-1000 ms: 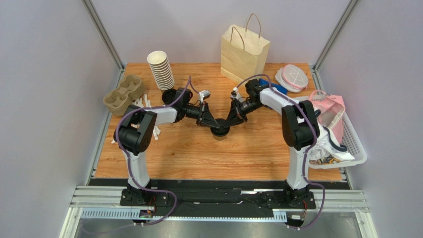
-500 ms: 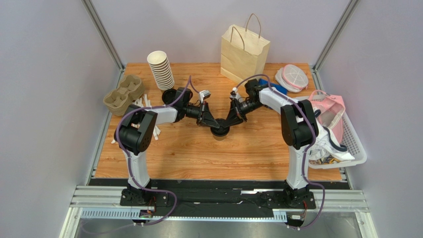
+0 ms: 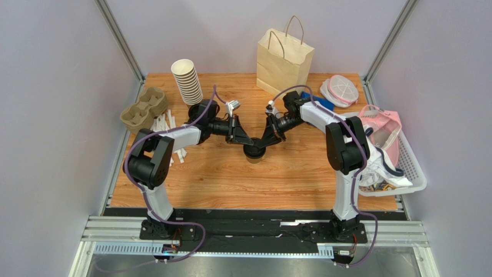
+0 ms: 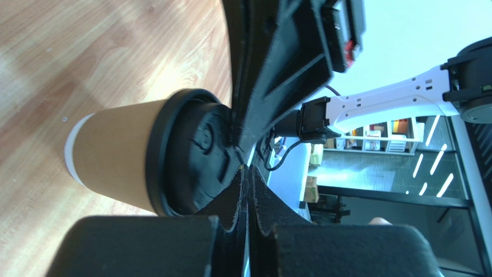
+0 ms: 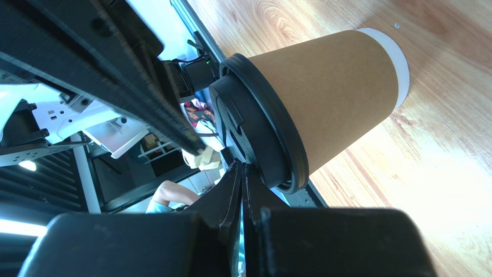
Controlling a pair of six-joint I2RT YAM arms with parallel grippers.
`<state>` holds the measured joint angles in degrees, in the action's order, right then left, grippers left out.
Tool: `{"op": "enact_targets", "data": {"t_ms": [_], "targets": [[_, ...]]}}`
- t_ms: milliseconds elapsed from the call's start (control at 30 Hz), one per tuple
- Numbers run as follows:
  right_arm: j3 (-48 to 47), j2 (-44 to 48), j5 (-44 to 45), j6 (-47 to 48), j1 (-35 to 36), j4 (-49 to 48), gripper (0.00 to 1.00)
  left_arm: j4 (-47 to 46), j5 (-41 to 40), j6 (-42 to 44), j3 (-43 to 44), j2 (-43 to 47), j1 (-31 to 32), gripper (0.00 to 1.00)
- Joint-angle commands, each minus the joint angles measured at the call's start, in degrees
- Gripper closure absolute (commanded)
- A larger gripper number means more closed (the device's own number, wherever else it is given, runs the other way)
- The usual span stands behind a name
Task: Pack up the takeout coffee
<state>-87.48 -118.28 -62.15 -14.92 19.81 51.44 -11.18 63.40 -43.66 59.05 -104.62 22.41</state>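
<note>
Brown kraft under a black lid (image 4: 190, 158), the takeout coffee (image 5: 335, 98) stands upright near the middle of the wooden surface (image 3: 231, 179), so the lid is on but the packing is not yet done. The left tool (image 3: 241, 140) and the right tool (image 3: 266, 139) are both clenched on nothing, their tips touching the lid top from either side, neither around its body. Farther back the paper bag (image 3: 284, 57) stands at the far edge, well apart; I judge the takeout coffee must yet be gripped and carried there.
</note>
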Motion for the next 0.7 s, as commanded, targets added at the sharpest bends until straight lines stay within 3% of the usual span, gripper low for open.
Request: {"op": "enact_targets", "data": {"t_ms": [0, 300, 667], "targets": [[-1.3, 3.4, -0.1, 0.8, 0.6, -1.9, 0.94, -5.2, 0.2, -2.3, -1.6, 6.1, -0.2, 1.0], [-3.0, 4.6, -0.6, -5.6, 1.2, -7.3, 0.94, -1.4, -0.9, -0.4, -4.0, 11.0, 2.3, 1.0], [-4.2, 0.4, 2.4, -7.3, 3.2, -10.2, 0.94, 3.0, -6.6, 2.2, -3.1, 7.7, 4.8, 1.0]]}}
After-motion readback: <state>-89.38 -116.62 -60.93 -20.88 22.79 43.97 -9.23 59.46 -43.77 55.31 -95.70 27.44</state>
